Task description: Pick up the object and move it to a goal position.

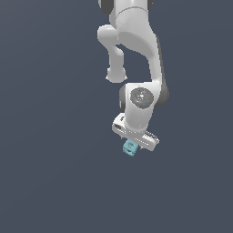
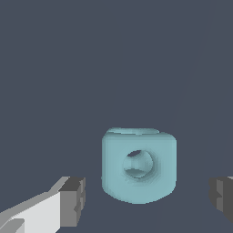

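Note:
The object is a small light-teal cube-like block (image 1: pixel 129 147) with a round dark hollow in one face. In the exterior view it shows just under the white hand of my arm, on the plain grey ground. In the wrist view the block (image 2: pixel 139 164) lies between my two dark-padded fingers (image 2: pixel 73 200), with a gap on each side. My gripper (image 1: pixel 133 144) is open above the block and does not touch it; it also shows in the wrist view (image 2: pixel 147 199). No goal marker shows in either view.
The white arm (image 1: pixel 136 50) reaches down from the top of the exterior view. All around is a flat dark grey surface (image 1: pixel 54 173) with no other objects or edges in view.

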### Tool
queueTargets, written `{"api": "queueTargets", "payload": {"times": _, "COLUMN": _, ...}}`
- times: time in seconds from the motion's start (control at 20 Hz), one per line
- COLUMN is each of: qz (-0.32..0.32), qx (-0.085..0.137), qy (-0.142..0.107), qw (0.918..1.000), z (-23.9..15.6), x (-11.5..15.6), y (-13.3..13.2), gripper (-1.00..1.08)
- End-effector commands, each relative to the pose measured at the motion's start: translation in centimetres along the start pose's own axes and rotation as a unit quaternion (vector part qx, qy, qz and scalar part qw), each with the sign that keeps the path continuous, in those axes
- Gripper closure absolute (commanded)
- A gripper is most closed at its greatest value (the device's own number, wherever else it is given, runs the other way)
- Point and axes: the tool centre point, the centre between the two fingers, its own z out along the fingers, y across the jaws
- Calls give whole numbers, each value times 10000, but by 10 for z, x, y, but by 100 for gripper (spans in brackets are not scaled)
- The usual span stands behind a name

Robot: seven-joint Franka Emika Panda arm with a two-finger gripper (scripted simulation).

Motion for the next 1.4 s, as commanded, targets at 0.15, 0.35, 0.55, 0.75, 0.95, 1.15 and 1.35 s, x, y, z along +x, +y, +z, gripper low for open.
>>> {"api": "queueTargets", "payload": {"times": 0.15, "qz": 12, "qx": 0, "qy": 0, "qw": 10000, "z": 2, "x": 0, "y": -1, "gripper": -92}}
{"api": "queueTargets", "payload": {"times": 0.35, "qz": 19, "qx": 1, "qy": 0, "qw": 10000, "z": 14, "x": 0, "y": 0, "gripper": -92}}
{"api": "queueTargets", "payload": {"times": 0.55, "qz": 26, "qx": 1, "qy": 1, "qw": 10000, "z": 36, "x": -1, "y": 0, "gripper": -92}}
{"api": "queueTargets", "payload": {"times": 0.75, "qz": 32, "qx": 2, "qy": 1, "qw": 10000, "z": 49, "x": -1, "y": 0, "gripper": -92}}
{"api": "queueTargets", "payload": {"times": 0.95, "qz": 32, "qx": 2, "qy": 1, "qw": 10000, "z": 51, "x": 0, "y": -1, "gripper": -92}}
{"api": "queueTargets", "payload": {"times": 1.15, "qz": 32, "qx": 2, "qy": 1, "qw": 10000, "z": 51, "x": 0, "y": -1, "gripper": 108}}
{"api": "queueTargets", "payload": {"times": 1.35, "qz": 32, "qx": 2, "qy": 1, "qw": 10000, "z": 51, "x": 0, "y": -1, "gripper": 108}}
